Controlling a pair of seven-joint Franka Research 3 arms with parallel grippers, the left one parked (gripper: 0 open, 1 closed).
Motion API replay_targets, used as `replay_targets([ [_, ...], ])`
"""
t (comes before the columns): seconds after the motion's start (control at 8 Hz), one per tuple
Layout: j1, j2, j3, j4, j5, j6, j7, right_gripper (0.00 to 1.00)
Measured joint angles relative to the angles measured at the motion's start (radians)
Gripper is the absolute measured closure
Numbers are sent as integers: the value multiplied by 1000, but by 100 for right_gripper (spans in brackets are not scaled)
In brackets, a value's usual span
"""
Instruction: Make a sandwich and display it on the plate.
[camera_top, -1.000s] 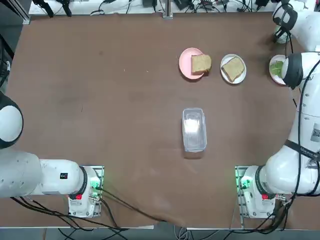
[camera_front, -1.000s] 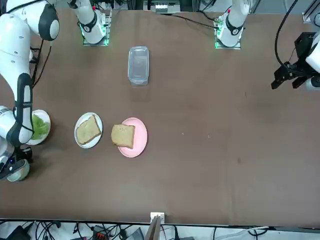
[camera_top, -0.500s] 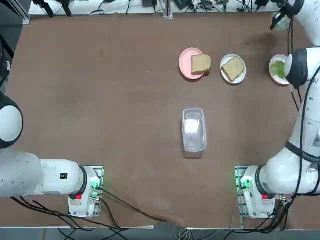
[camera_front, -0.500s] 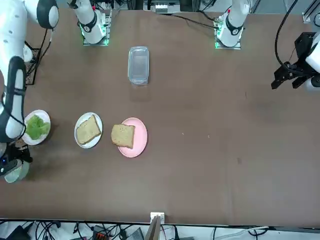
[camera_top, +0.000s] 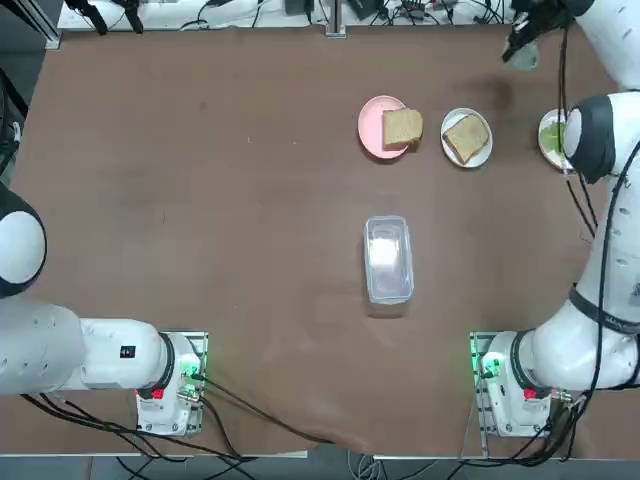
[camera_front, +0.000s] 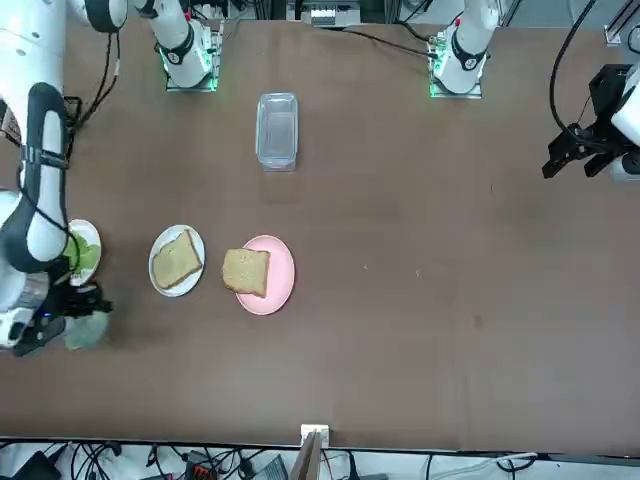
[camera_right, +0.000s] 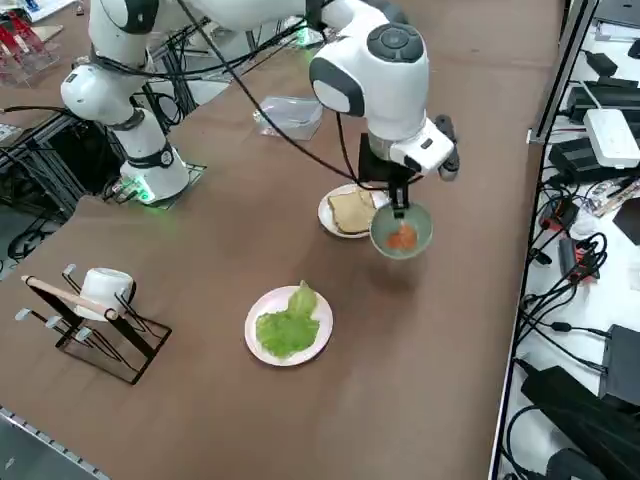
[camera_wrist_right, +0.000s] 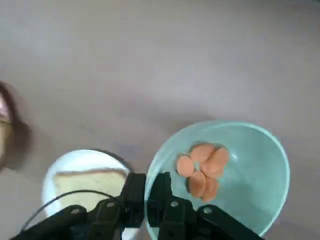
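Note:
No stacked sandwich shows: one tan bread slice (camera_top: 466, 136) lies on the small white plate (camera_top: 485, 150), another bread slice (camera_top: 402, 128) on a pink plate (camera_top: 372, 127). My right gripper (camera_right: 400, 208) hangs above the table just beyond the white plate (camera_right: 328, 213), shut on the rim of a pale green bowl (camera_right: 401, 231) with orange-red slices in it. The wrist view has the bowl (camera_wrist_right: 225, 170) pinched at its edge by the gripper (camera_wrist_right: 152, 187), with the bread (camera_wrist_right: 85, 182) below. A white plate with green lettuce (camera_right: 289, 325) sits toward the table's right edge.
A clear plastic lidded container (camera_top: 388, 258) lies mid-table. A black wire rack holding a white mug (camera_right: 95, 310) stands off the right side. The table's far edge, with cables and devices (camera_right: 600, 120), runs close behind the bowl.
My right gripper has carried the bowl along the far edge, from beyond the lettuce plate to just beyond the white plate. Bread and plates have not moved.

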Motion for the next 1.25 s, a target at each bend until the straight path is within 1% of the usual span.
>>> replay_targets([
  [0.12,11,-32,0,-62,82,-1,8,94],
  [0.62,24,-149,0,-261,301,-3,9,94],
  [1.0,49,-197,1,-364,418,-2,0,94],
  [1.25,54,-208,1,-427,521,-3,-80,94],
])
